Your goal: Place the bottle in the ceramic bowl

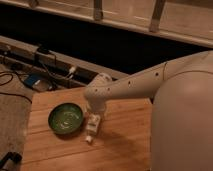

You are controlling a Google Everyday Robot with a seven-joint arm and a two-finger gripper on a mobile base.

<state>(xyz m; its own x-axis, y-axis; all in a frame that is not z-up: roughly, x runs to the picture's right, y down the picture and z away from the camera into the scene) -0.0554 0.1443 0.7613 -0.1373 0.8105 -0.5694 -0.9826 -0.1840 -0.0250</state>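
Observation:
The ceramic bowl (65, 119) is round, dark green and glossy inside, and sits on the left part of the wooden table (125, 150). The bottle (92, 129) is slim and cream-white, lying on the table just right of the bowl with its small cap toward the front. My gripper (94, 118) points down from the white arm (140, 82) right over the bottle's far end, beside the bowl's right rim. The arm's wrist hides the upper part of the gripper.
The white arm reaches in from the right and its large shell (185, 125) fills the right side. Cables and a power strip (35, 80) lie on the floor behind the table's left. A dark ledge (110, 42) runs along the back.

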